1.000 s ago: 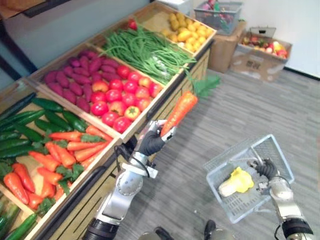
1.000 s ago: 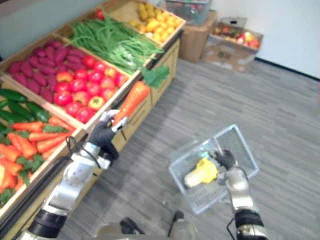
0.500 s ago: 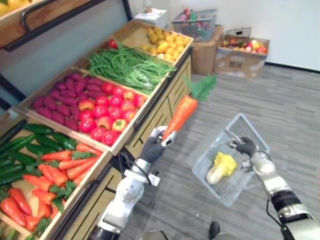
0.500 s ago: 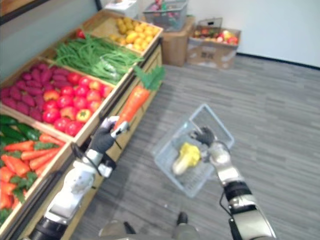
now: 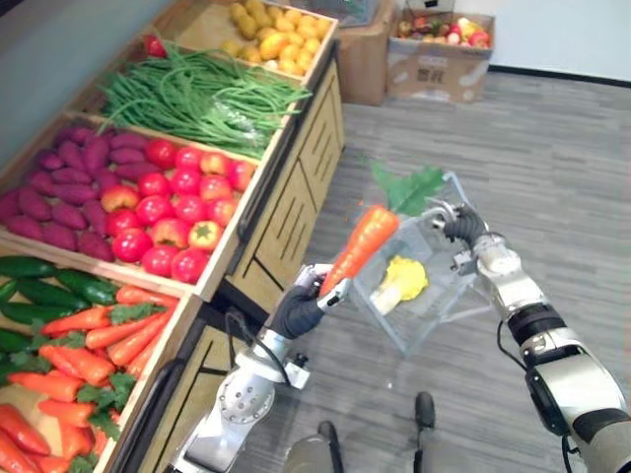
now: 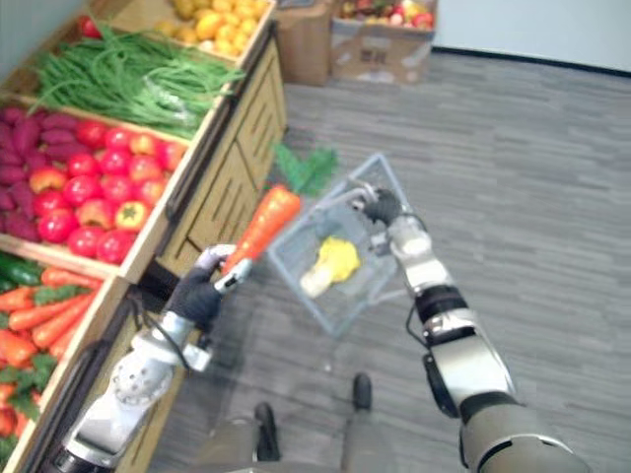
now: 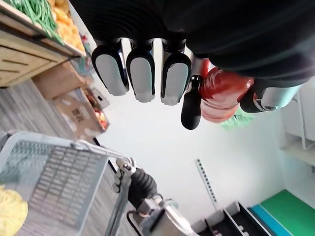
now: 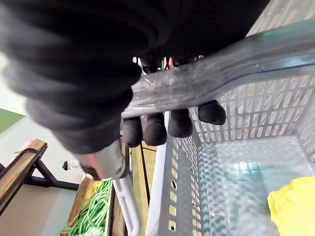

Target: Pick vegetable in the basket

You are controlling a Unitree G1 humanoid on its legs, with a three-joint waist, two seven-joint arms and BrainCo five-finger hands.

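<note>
Left robot hand (image 5: 301, 307) clutches a long orange leafy carrot (image 5: 360, 246), still to the left of the clear mesh basket (image 5: 424, 320) the right robot hand (image 5: 461, 225) grips; next, move over it, lower and release.

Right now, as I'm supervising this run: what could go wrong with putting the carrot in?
The left robot hand pinches the carrot only at its tip, so it may topple out. The basket hangs tilted from the right robot hand; a dropped carrot could hit its rim or swing it.

No legible text; only blurred print on cardboard box (image 5: 439, 69)
</note>
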